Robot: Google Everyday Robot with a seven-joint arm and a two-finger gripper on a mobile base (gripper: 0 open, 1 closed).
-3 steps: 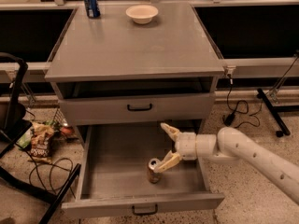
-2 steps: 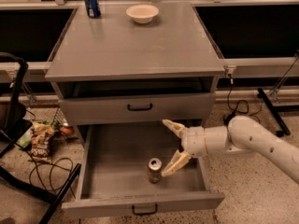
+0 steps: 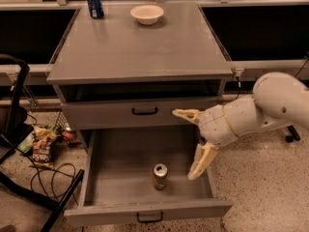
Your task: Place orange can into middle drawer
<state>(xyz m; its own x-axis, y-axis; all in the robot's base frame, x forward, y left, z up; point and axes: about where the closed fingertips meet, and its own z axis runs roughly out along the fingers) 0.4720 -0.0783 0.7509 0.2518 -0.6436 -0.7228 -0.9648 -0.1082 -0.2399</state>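
The orange can (image 3: 160,176) stands upright on the floor of the open middle drawer (image 3: 120,153), near its front centre. My gripper (image 3: 189,144) is open and empty, to the right of the can and apart from it, raised over the drawer's right side. One finger (image 3: 186,114) points left in front of the upper drawer's face; the other finger (image 3: 203,161) hangs down by the drawer's right wall.
The upper handled drawer (image 3: 145,111) is shut. On the cabinet top (image 3: 140,47) stand a dark blue can (image 3: 94,2) at the back left and a white bowl (image 3: 147,13). Snack bags (image 3: 43,146), cables and a black chair base (image 3: 14,115) lie at the left.
My gripper has let go of the can and drawn back to the right and upward. The can stays upright in the drawer.
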